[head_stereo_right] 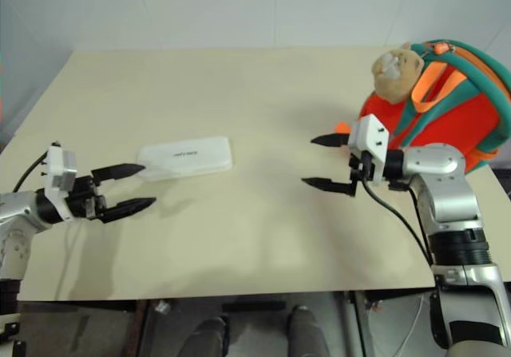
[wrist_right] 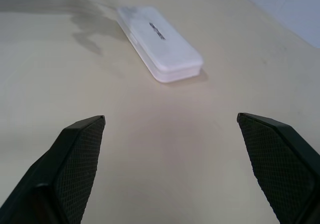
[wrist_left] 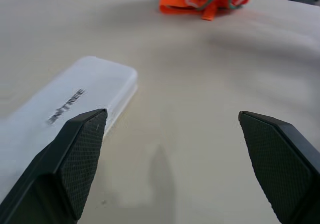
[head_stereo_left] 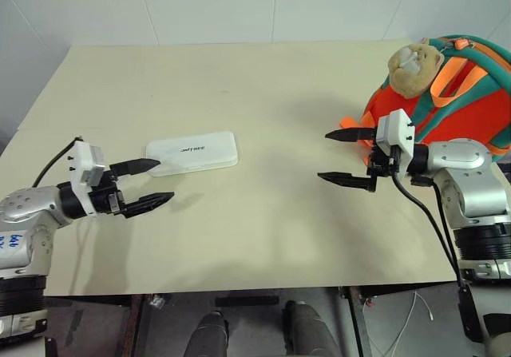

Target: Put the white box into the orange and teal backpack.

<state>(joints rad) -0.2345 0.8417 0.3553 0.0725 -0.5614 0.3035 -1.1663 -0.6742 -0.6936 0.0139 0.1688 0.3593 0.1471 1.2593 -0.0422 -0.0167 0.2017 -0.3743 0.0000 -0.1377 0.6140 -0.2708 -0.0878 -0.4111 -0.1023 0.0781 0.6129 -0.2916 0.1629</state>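
I have not picked up the white box [head_stereo_left: 192, 152] yet: it lies flat on the bench [head_stereo_left: 263, 237] just past my open left hand [head_stereo_left: 148, 185], and the orange and teal backpack [head_stereo_left: 463, 105] sits behind my open, empty right hand [head_stereo_left: 345, 156].

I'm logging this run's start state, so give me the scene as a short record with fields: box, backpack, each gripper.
white box: lies flat on the table, lid up, left of centre, untouched
orange and teal backpack: stands at the table's right edge, plush charm on top
left gripper: open, holds nothing, just short of the box's near end
right gripper: open, holds nothing, in front of the backpack, pointing toward the box
task state: box not yet picked up
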